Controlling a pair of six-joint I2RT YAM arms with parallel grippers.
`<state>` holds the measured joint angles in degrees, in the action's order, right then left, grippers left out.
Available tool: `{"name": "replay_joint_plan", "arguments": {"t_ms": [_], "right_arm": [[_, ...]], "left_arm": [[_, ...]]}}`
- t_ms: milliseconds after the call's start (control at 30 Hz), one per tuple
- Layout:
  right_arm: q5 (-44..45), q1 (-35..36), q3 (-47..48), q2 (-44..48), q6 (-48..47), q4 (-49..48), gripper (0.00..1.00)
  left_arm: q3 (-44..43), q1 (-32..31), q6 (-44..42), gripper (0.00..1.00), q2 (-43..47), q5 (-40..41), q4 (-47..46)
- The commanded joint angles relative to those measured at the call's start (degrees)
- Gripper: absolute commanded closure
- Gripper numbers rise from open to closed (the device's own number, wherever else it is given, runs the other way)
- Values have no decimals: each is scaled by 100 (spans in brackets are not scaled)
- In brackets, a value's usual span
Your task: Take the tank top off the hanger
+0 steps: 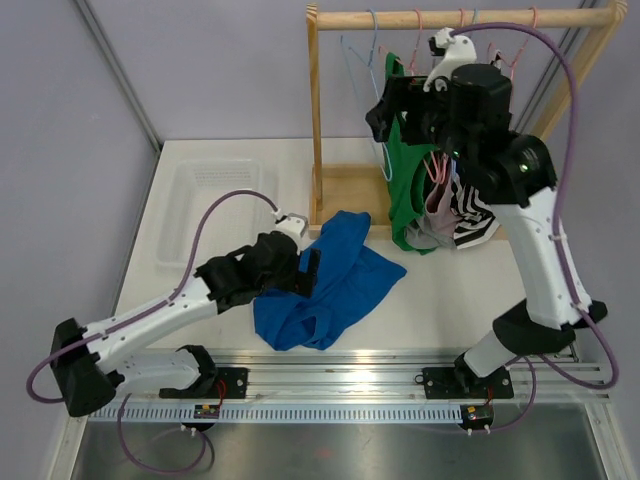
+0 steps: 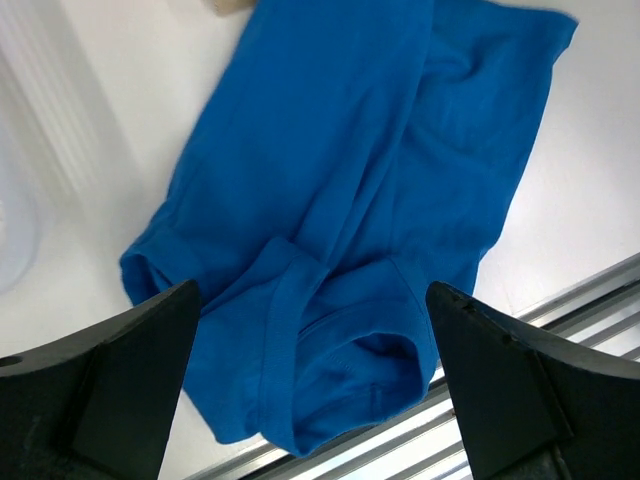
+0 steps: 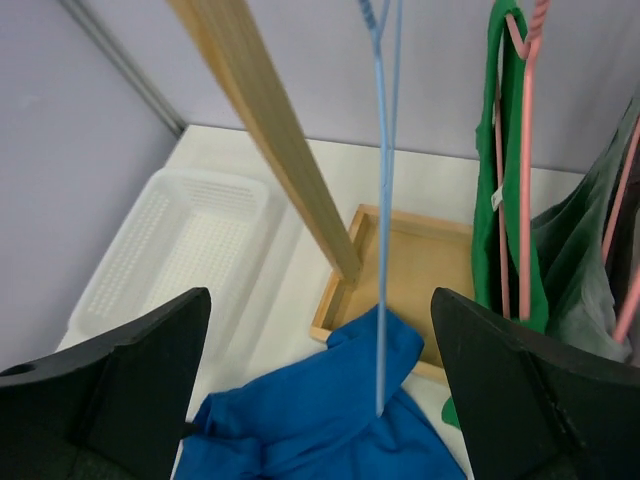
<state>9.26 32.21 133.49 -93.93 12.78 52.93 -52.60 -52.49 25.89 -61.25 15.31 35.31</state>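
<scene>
Well, the crumpled blue cotton tank top (image 1: pixel 325 285) lies in a heap on the white bench (image 1: pixel 450 300), centre of the overhead view. It looks clear of the thin light-blue wire hanger (image 3: pixel 383 200), which hangs bare from the wooden clothes rack (image 1: pixel 460 18), so the removal looks done.

Your left gripper (image 2: pixel 310 290) hovers over the cloth with its jaws spread wide and nothing between them. Your right gripper (image 3: pixel 318 300), up at the rack in the upper right of the overhead view, is also wide open and empty.

The risks lie in backing out. In the right wrist view the hanger wire runs down the middle of the frame, in line with the jaw gap; you cannot tell how close it is. A careless withdrawal could hook it and pull it off the rail. The green top on the pink hanger (image 3: pixel 500 200) hangs just beside it and could get dragged too.

Lower down, the tank top's hem sits near the metal rail (image 2: pixel 560 320) at the bench's near edge. A low sweep of the left arm could push the cloth onto it.
</scene>
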Motion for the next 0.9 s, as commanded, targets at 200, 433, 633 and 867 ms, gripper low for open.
{"name": "replay_joint_plan", "arguments": {"t_ms": [200,433,633,867], "right_arm": [[-1232,-4,-2080,2587,-153,-651,1],[-2102,-4,-3416,3846,-179,-968,1],[-2402,-4,-3584,4260,-311,-705,0],[-2060,5,-3663,4568,-390,-582,0]], "left_arm": [[180,-86,127,1,-1931,-449,-1482],[119,-139,223,9,-3154,-476,-1677],[118,-279,294,71,-3525,-564,-1729],[-372,-446,408,100,-2753,155,-625]]}}
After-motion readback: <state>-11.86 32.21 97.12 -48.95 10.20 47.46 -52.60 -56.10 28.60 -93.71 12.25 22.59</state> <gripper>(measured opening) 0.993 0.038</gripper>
